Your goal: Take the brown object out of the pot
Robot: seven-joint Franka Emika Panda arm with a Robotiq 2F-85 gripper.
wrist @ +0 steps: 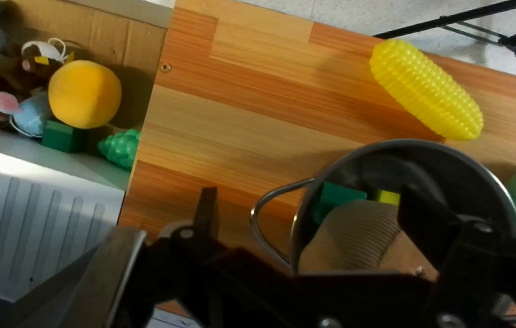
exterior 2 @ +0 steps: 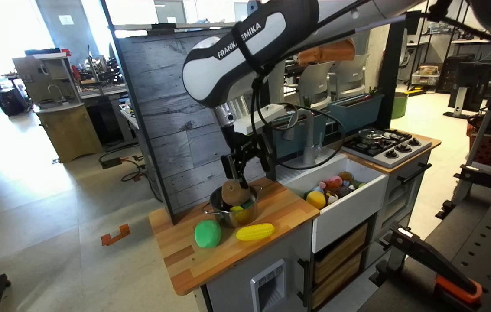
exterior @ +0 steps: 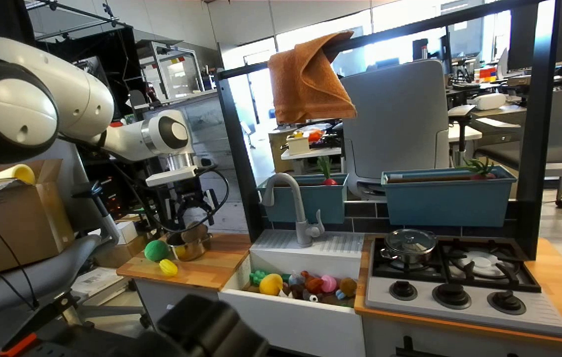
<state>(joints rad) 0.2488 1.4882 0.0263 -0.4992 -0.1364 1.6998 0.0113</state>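
Observation:
The brown object [wrist: 353, 237] is a tan-brown rounded lump with a ribbed band. It sits in the steel pot [wrist: 406, 144] and sticks up above the rim in both exterior views [exterior: 195, 231] [exterior 2: 233, 193]. The pot [exterior 2: 223, 219] stands on the wooden counter. My gripper [wrist: 308, 205] is open just above the pot. In the wrist view one finger overlaps the brown object's right side, and the other is left of the pot's handle. The gripper also shows in an exterior view [exterior: 190, 210]. The object's lower part is hidden, and I cannot tell whether a finger touches it.
A yellow corn [wrist: 426, 91] and a green ball [exterior 2: 207, 234] lie beside the pot. Green [wrist: 339, 196] and yellow [wrist: 388, 197] pieces lie inside it. A sink [exterior 2: 349, 216] with several toys and a faucet [exterior: 300, 213] adjoins the counter. A grey panel [exterior 2: 176, 117] stands behind.

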